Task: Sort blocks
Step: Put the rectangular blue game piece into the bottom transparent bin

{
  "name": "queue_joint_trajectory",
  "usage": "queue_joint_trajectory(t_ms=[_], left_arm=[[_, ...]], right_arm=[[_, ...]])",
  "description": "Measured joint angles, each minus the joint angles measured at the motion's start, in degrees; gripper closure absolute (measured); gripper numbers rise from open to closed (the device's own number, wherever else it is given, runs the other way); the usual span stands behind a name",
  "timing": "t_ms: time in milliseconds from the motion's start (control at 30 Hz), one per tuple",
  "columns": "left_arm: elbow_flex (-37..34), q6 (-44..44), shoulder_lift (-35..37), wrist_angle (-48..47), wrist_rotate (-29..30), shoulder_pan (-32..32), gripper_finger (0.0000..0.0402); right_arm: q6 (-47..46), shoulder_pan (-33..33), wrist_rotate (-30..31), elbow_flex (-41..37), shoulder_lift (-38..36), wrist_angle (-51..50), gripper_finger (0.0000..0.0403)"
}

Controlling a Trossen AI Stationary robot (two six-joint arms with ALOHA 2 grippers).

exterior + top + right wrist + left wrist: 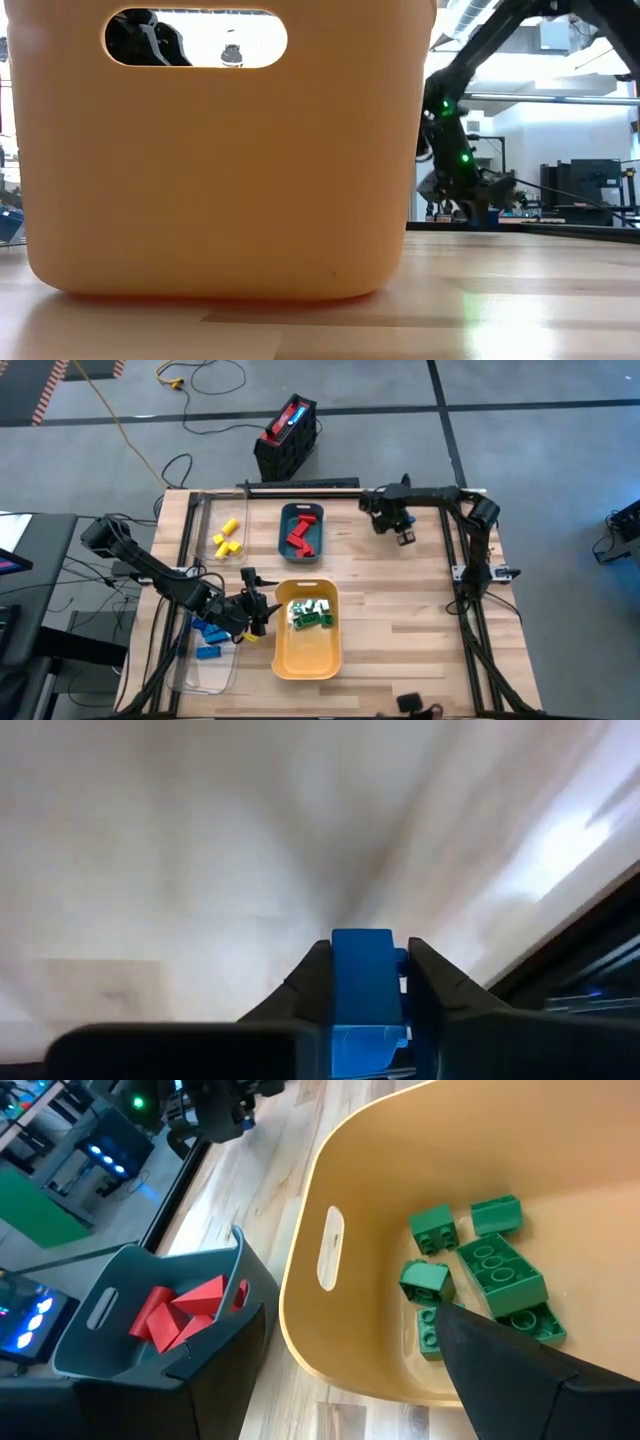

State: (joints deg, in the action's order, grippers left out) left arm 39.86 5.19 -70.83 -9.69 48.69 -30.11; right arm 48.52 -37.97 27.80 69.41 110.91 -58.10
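Several green blocks (312,613) lie in the far end of the yellow tray (300,660), also in the left wrist view (490,1265). Red blocks (300,535) lie in the teal tray (283,530). Yellow blocks (228,538) rest in a clear tray at the far left, and blue blocks (207,638) lie in another clear tray (215,670). My left gripper (256,603) stands open beside the yellow tray's left rim, holding nothing. My right gripper (402,532) is over the far right of the table, shut on a blue block (362,985). My right gripper pinches the blue block by two opposite sides (340,982) between its two fingers (315,975). The block's end reaches a little past the fingertips. The fingers slant steeply down toward the wooden table top. Whether the block is clear of the table, I cannot tell.
A red-and-black box (290,432) stands on the floor beyond the far edge. Black frame rails (300,484) run along the table's far and side edges. Bare wood (400,630) lies right of the yellow tray. In the low view the yellow tray's wall (220,170) blocks most of the table.
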Motion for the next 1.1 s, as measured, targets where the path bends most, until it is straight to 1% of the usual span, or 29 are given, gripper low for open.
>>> queue_joint_trajectory(t_ms=[100, 200, 300, 400, 500, 567, 633, 767, 867, 967, 1033, 1100], left_arm=[[0.0, 0.0, 0.0, -0.1, 0.0, 0.0, 0.0113], [0.0, 0.0, 0.0, -0.3, 0.0, 0.0, 0.0113], [0.0, 0.1, 0.0, -0.3, 0.0, 0.0, 0.0113], [0.0, 0.6, 0.0, -0.3, 1.2, 0.0, 0.0113], [0.0, 3.3, 0.0, 0.0, 1.4, 0.1, 0.0113], [0.0, 4.5, 0.0, 0.8, 1.4, 0.4, 0.0113], [0.0, 4.8, 0.0, 1.8, 1.4, 0.9, 0.0113], [0.0, 2.3, 0.0, 6.6, 1.6, 2.0, 0.0113], [0.0, -1.3, 0.0, 12.4, 1.7, 2.7, 0.0113], [0.0, -5.6, 0.0, 18.7, 1.6, 3.1, 0.0113], [0.0, -8.1, 0.0, 22.1, 0.3, 3.4, 0.0113], [0.0, -9.9, 0.0, 25.2, -2.3, 3.5, 0.0113]], right_arm=[[-3.4, 5.8, 0.0, 0.8, -1.5, -2.2, 0.0310], [-8.8, 11.8, -1.0, 4.0, -4.2, -4.4, 0.0307], [-14.1, 17.7, -4.7, 8.3, -8.1, -4.9, 0.0311], [-19.7, 23.6, -10.9, 12.1, -12.0, -1.9, 0.0311], [-25.5, 29.4, -17.6, 13.6, -16.2, 5.6, 0.0311], [-29.0, 33.2, -21.4, 13.3, -18.7, 13.7, 0.0311], [-30.9, 37.2, -23.3, 12.3, -20.5, 22.9, 0.0311], [-30.3, 44.2, -23.4, 10.5, -21.3, 37.0, 0.0311], [-30.2, 47.3, -23.6, 9.6, -20.7, 45.3, 0.0311], [-29.4, 49.2, -23.5, 9.2, -19.7, 50.4, 0.0310], [-28.4, 49.9, -23.4, 9.1, -19.0, 52.3, 0.0310], [-27.7, 50.6, -23.4, 9.0, -18.2, 54.9, 0.0310]])
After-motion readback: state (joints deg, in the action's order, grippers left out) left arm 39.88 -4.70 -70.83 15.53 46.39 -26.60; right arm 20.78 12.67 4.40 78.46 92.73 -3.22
